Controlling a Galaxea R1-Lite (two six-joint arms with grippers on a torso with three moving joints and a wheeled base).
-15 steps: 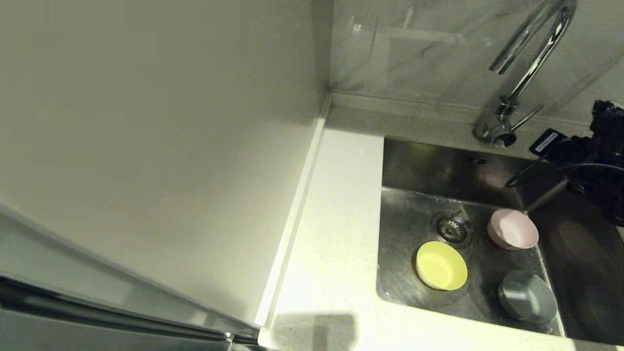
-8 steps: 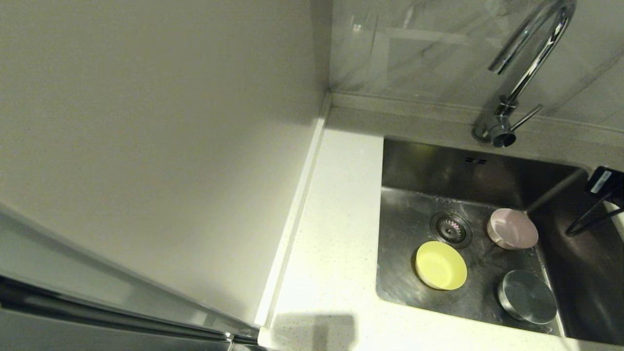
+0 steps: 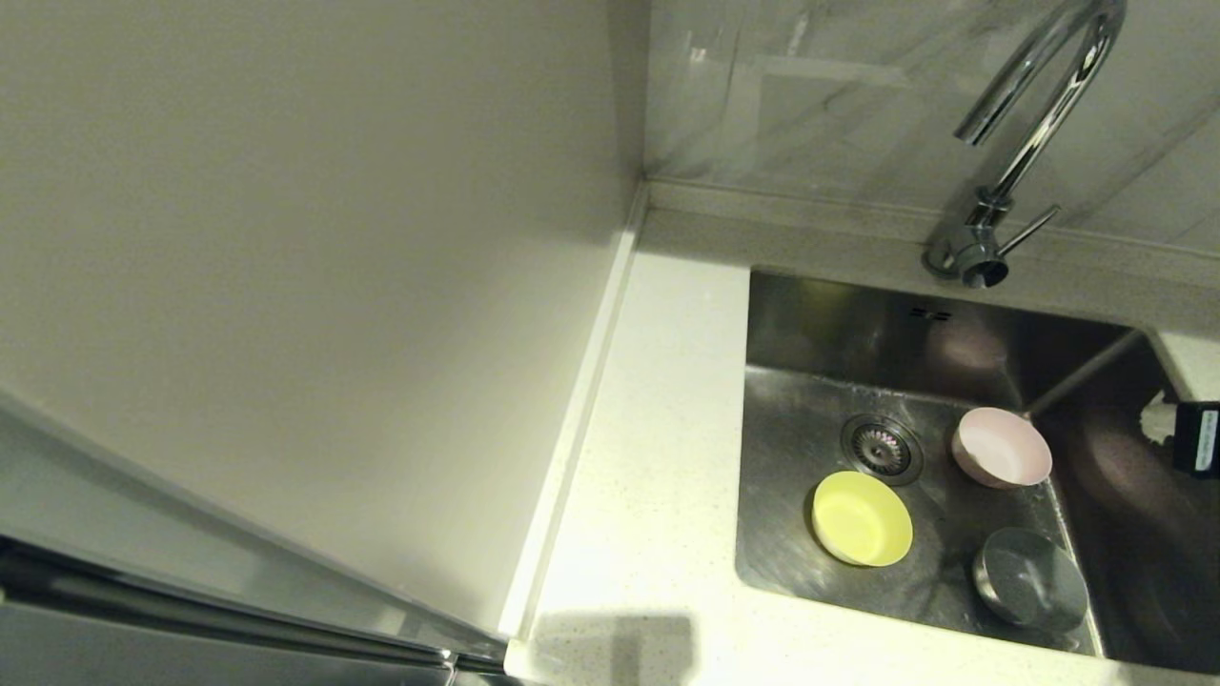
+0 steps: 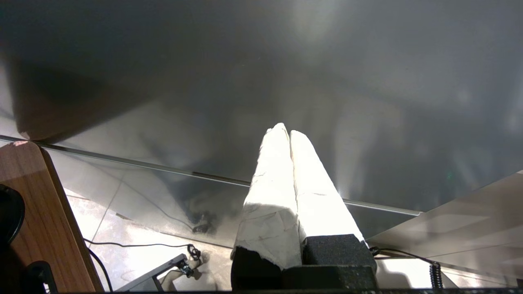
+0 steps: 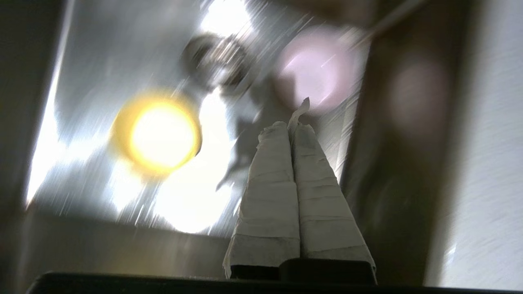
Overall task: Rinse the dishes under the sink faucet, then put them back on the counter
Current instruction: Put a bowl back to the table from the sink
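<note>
Standing tall behind the steel sink (image 3: 810, 324), the chrome faucet (image 3: 1025, 143) arches over three matte bowls: yellow bowl (image 3: 862, 519) beside the drain (image 3: 882, 448), pink bowl (image 3: 1001, 448) farther right, grey bowl (image 3: 1031, 578) nearest. White speckled surface (image 3: 648, 457) lies left. Right tool (image 5: 291, 126) hangs clenched, empty, above the basin; left tool (image 4: 286, 132) clenched, parked elsewhere.

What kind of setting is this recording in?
Most likely a home-style kitchen: a stainless steel sink set into a white speckled counter, a chrome gooseneck faucet behind it, and three small bowls, yellow, pink and grey, in the basin.
</note>
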